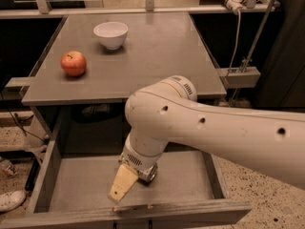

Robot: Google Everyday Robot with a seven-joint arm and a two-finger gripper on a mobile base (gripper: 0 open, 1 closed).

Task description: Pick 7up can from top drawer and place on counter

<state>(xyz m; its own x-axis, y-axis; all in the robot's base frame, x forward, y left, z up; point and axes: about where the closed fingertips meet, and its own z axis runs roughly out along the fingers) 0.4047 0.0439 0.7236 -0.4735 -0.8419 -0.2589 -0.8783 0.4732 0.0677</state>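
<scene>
The top drawer stands pulled open below the counter. My gripper hangs down inside the drawer near its front middle, its tan tip close to the front panel. The big white arm reaches in from the right and covers the drawer's middle. Of the 7up can only a small shiny part shows, right beside the gripper's base on the drawer floor; the rest is hidden behind the arm and gripper.
A red apple lies at the counter's left and a white bowl at its back. A metal stand with cables rises to the right of the counter. A white shoe lies on the floor at left.
</scene>
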